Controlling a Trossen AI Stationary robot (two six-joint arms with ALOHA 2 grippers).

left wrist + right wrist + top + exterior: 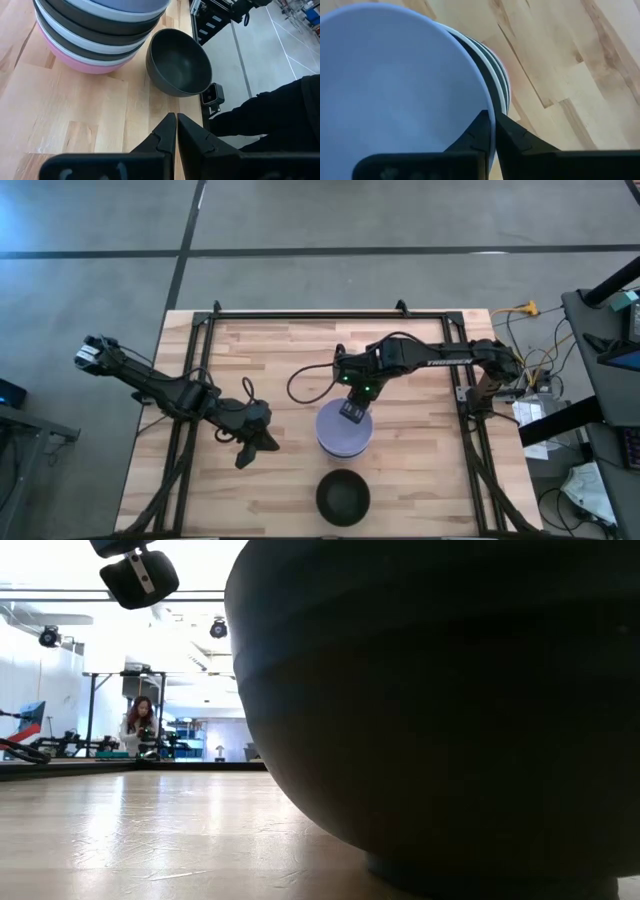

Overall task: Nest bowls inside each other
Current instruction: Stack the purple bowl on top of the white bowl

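1. The right tool (352, 414) pinches the far rim of the lavender bowl (343, 432) topping the stack mid-desk (420, 480).
2. A lone black bowl (343, 497) sits just nearer.
3. The left tool (243, 458), pressed together, hovers left of both.

Right claw (352, 414) stretched to mid-table, fingers together, left claw (246, 456) raised, fingers pressed together

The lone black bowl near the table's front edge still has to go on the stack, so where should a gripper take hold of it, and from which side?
Probably at the rim. The black bowl sits upright, mouth up, apart from the stack, and its smooth curved wall gives fingers nothing to hold. Come from above, one finger inside and one outside the rim, on the side toward the left gripper, which is free and nearby.
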